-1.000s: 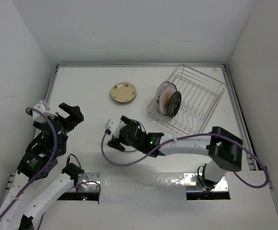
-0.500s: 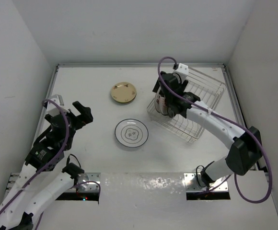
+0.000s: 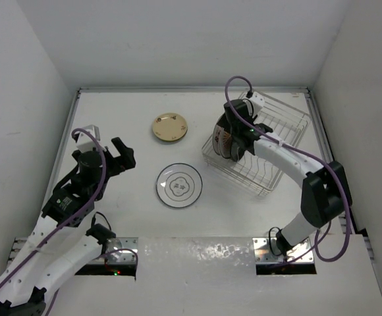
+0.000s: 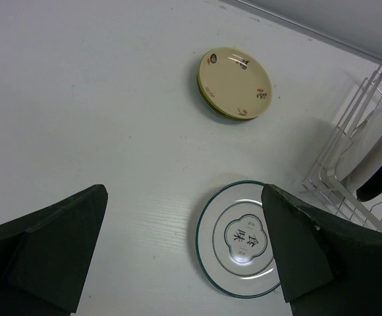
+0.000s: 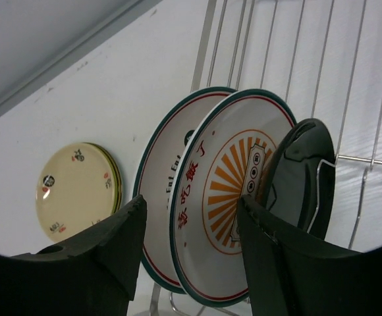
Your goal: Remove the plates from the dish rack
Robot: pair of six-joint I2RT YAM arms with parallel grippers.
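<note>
Dish rack (image 3: 284, 135), silvery wire, far right of the bench (image 3: 112, 112), with three plates on edge at its left end: white plate (image 5: 159, 191) with a teal-and-red rim, orange-sunburst plate (image 5: 227, 184) and black plate (image 5: 304, 172). Two plates lie flat on the bench left of the rack: tan plate (image 3: 169, 126) far back, teal-rimmed white plate (image 3: 179, 185) nearer the arms. Right pincer (image 5: 191, 205) half open, closing over the racked plates; left pincer (image 4: 184, 192) spread wide, empty, above the bench.
</note>
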